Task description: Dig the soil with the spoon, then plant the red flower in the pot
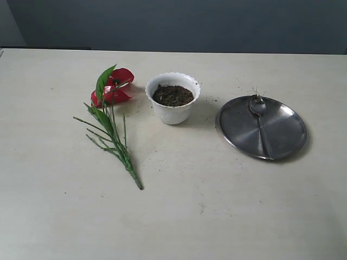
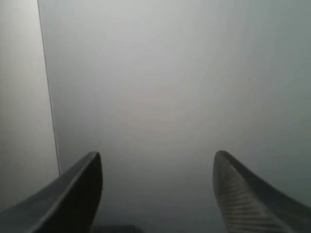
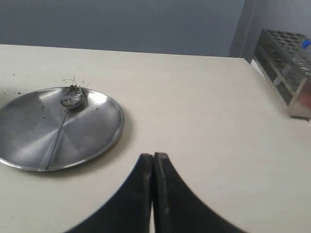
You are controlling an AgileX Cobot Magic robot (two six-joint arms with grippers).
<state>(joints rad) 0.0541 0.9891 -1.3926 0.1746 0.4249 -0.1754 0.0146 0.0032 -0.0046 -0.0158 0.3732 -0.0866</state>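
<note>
The white pot (image 1: pixel 173 98) stands mid-table with dark soil (image 1: pixel 172 95) inside. To its left the red flower (image 1: pixel 114 89) lies flat on the table, its green stems trailing toward the front. The spoon (image 1: pixel 259 116) rests on a round steel plate (image 1: pixel 282 135), head toward the back with bits of soil and fibres on it; the right wrist view also shows the spoon (image 3: pixel 68 104). My left gripper (image 2: pixel 158 160) is open and empty, facing a blank grey surface. My right gripper (image 3: pixel 153 158) is shut, empty, hovering above the table near the plate. Neither arm appears in the exterior view.
A test-tube rack (image 3: pixel 286 63) stands at the table's far right edge. Soil crumbs are scattered on the table (image 1: pixel 179 157) in front of the pot.
</note>
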